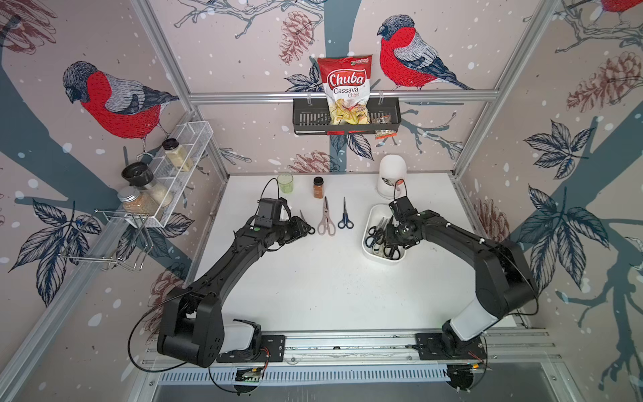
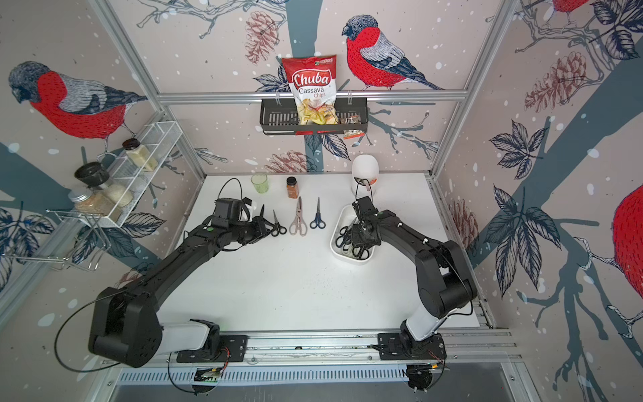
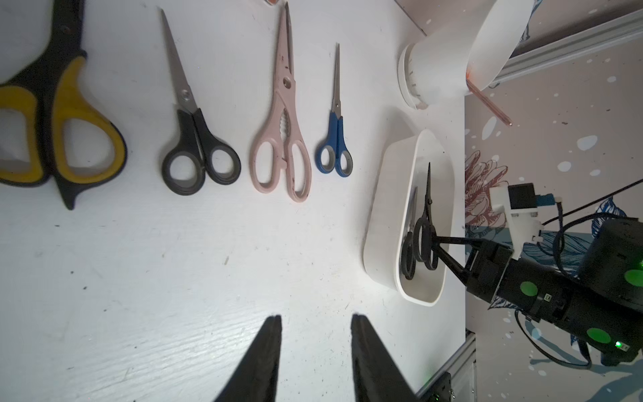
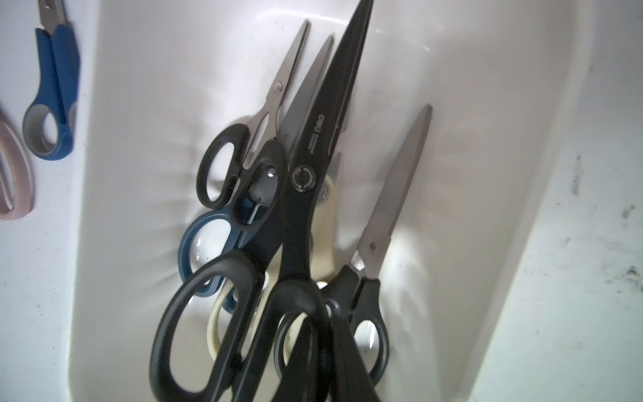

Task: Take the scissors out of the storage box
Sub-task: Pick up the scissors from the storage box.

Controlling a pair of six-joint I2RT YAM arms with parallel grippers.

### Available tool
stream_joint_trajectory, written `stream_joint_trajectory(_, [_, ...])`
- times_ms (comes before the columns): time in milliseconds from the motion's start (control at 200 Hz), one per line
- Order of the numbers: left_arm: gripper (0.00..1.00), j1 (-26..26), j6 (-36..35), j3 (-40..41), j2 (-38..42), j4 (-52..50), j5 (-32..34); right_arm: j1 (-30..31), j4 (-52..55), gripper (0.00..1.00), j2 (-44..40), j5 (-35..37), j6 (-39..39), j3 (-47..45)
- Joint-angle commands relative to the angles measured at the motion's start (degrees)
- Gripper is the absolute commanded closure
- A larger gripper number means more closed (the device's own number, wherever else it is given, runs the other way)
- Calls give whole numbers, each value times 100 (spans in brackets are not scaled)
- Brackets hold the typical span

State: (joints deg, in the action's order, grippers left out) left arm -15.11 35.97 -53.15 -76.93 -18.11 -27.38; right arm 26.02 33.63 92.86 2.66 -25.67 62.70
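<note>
As arm (image 1: 452, 231) bends over storage box (image 3: 386, 209), right tool (image 3: 435, 243) pinches scissors (image 4: 315, 139).

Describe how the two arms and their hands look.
The left arm and right arm are black jointed links, each with a white segment near the base, looping black cables and green round stickers. The left hand and right hand have slim black fingers tapering to points.
</note>
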Motion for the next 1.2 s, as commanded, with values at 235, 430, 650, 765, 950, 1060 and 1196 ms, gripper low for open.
stream_joint_trajectory(235, [60,-639,261,-241,-434,686,-724,751,166,100,-539,353,-344,322])
stream_joint_trajectory(430, [60,-917,539,-342,-584,1076,-763,1339,-79,100,-576,208,-683,605])
stream_joint_trajectory(650, [60,-976,638,-370,-714,1248,-880,1690,-437,100,-366,-259,-1015,793])
stream_joint_trajectory(765, [60,-1000,640,-368,-736,1240,-910,1841,-593,100,-244,-332,-1110,878])
stream_joint_trajectory(950, [62,-1019,697,-372,-676,1356,-1024,1996,-632,100,-46,-372,-1146,1081])
stream_joint_trajectory(1060, [66,-1020,706,-333,-658,1372,-1075,2052,-641,100,22,-345,-1153,1144])
stream_joint_trajectory(1196, [72,-1019,702,-226,-586,1407,-1104,2091,-715,100,63,-336,-1186,1165])
